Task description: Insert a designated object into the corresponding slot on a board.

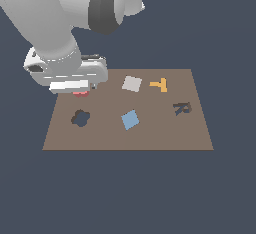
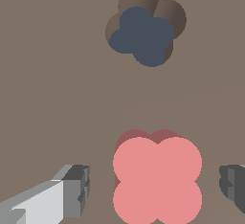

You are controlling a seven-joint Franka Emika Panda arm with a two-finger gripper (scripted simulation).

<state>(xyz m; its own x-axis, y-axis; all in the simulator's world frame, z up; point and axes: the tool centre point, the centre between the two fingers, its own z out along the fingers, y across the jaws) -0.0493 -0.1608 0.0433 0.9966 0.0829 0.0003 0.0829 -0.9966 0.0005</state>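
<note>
Early stage of the insertion: you see the pink-red lobed block (image 2: 157, 180) resting on the brown board (image 1: 165, 133), near the far edge at the exterior view's left, and the clover-shaped slot (image 1: 80, 118) nearby is vacant, its dark floor visible through the cut-out in the wrist view. The gripper (image 2: 155, 187) sits low over the block with its jaws spread wide, one finger (image 2: 72, 189) on each side and a clear gap between each and the block; nothing is grasped. Judged from this, your approach and alignment look done, while the closing, lift, carry to the slot, rotation to match the lobes, and insertion all appear to remain. In the exterior view the arm's hand hides most of the block, leaving only a red sliver below it. Count on the board: one pink-red block, one clover slot, one dark R-shaped cut-out (image 1: 182, 108), one orange T (image 1: 159, 84), one blue square tile (image 1: 130, 120), one pale grey square tile (image 1: 132, 83). One arm, one gripper, one board, on a plain dark surface (image 1: 125, 193).
</note>
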